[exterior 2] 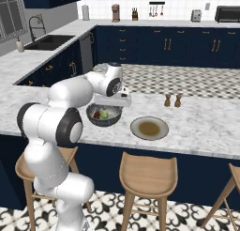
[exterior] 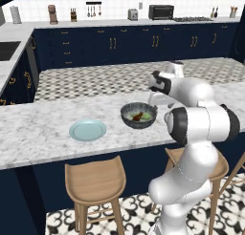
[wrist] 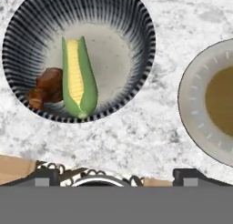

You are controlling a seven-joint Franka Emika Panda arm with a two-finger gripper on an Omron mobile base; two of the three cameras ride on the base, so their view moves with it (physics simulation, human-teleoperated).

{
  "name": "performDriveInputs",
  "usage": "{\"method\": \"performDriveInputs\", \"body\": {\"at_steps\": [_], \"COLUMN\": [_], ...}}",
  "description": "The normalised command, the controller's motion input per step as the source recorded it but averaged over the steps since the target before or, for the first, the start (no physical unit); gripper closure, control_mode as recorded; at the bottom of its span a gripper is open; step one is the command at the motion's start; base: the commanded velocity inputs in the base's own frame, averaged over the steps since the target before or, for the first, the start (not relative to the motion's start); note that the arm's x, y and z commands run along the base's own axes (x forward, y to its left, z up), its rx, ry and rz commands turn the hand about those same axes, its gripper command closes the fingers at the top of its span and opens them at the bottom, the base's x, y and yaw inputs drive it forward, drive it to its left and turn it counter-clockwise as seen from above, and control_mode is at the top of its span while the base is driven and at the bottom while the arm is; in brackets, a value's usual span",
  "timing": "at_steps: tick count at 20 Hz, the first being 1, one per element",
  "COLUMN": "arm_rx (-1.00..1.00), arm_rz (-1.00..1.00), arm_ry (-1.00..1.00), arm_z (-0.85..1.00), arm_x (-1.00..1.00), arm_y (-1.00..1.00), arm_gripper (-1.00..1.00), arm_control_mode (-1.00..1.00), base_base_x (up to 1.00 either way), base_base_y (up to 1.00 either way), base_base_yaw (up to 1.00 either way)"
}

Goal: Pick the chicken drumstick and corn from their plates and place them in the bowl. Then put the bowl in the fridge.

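The dark-grey bowl stands on the marble island. Inside it lie the yellow corn in green husk and, touching its side, the reddish-brown drumstick. My gripper hangs open above the counter beside the bowl, holding nothing, fingers spread wide. The light-blue plate sits bare left of the bowl. The grey-rimmed plate with its brown centre is bare on the other side. The fridge is out of view.
Two small wooden shakers stand on the island behind the grey plate. Wooden stools line the island's near edge. A sink is set in the far left counter.
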Motion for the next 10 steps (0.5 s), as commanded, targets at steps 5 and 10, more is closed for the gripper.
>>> {"method": "performDriveInputs", "body": {"at_steps": [5, 10], "arm_rx": [0.19, 0.13], "arm_rz": [-0.44, -0.55], "arm_ry": [0.01, 0.09], "arm_z": [-0.01, -0.19], "arm_x": [0.44, 0.23], "arm_y": [-0.08, 0.0], "arm_gripper": [-1.0, -1.0], "arm_control_mode": [-1.0, -1.0], "base_base_x": [0.0, 0.0], "base_base_y": [0.0, 0.0], "base_base_yaw": [0.0, 0.0]}}
